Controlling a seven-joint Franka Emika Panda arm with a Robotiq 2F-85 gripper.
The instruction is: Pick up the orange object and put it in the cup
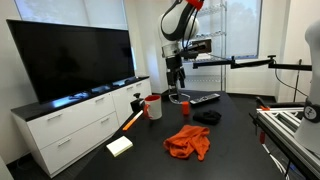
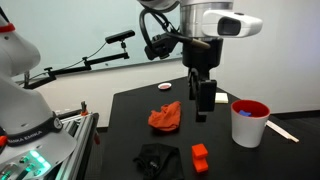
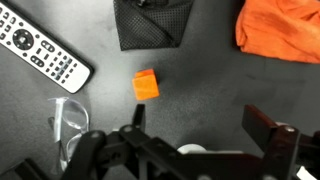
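The orange object is a small orange block (image 3: 146,85) lying on the dark table; it also shows in an exterior view (image 2: 200,157) near the table's front edge. The cup (image 2: 248,122) is white outside and red inside, and stands upright at the table's side; it shows in both exterior views (image 1: 154,106). My gripper (image 3: 205,125) is open and empty, hanging above the table (image 2: 203,105). In the wrist view the block lies straight beyond my left finger, not between the jaws.
An orange cloth (image 3: 280,30) (image 2: 166,117), a black cloth (image 3: 152,22) (image 2: 155,160), a remote (image 3: 40,52) and clear glasses (image 3: 65,125) lie around the block. A white pad (image 1: 120,146) lies near the table corner. A TV on a white cabinet (image 1: 70,120) stands beside the table.
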